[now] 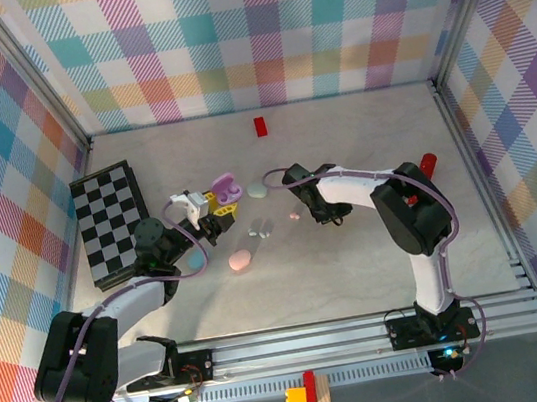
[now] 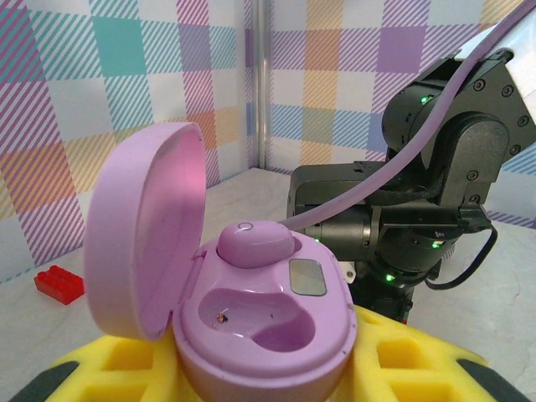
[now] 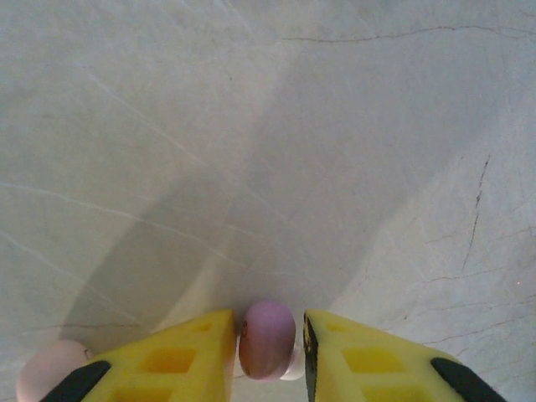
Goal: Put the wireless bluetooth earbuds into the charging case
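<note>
My left gripper (image 2: 268, 373) is clamped on the open lilac charging case (image 2: 276, 331), centre of the left wrist view: one seated earbud (image 2: 254, 243) is in, the near socket (image 2: 251, 314) empty. At the right wrist view's bottom centre my right gripper (image 3: 268, 320) brackets the loose lilac earbud (image 3: 266, 343) on the table (image 3: 251, 126); pinched or not, I cannot tell, so roughly half remains.

Open tabletop (image 1: 368, 125) at the back save a red block (image 1: 260, 126), chessboard (image 1: 110, 225) crowding the left, pink case (image 1: 240, 260) mid-table.
</note>
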